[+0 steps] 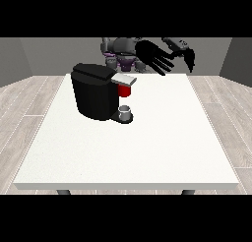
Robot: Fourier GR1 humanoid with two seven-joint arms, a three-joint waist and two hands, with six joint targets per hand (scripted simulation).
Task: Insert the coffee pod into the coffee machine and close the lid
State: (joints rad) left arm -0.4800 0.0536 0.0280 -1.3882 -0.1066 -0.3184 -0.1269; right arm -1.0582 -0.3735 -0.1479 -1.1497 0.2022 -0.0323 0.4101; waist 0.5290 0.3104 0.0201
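Black coffee machine (96, 91) sitting on the white tabletop (147, 147), left of the middle and toward the far edge. Grey lid (124, 79) sticking out to the view's right, with a red thing at the machine (125, 91) just under it. Small grey thing (126, 113) down on the machine's base, can't tell if that's the pod. Hand at the view's right (156, 56) up in the air past the far edge, fingers spread straight, holding nothing, well apart from the machine.
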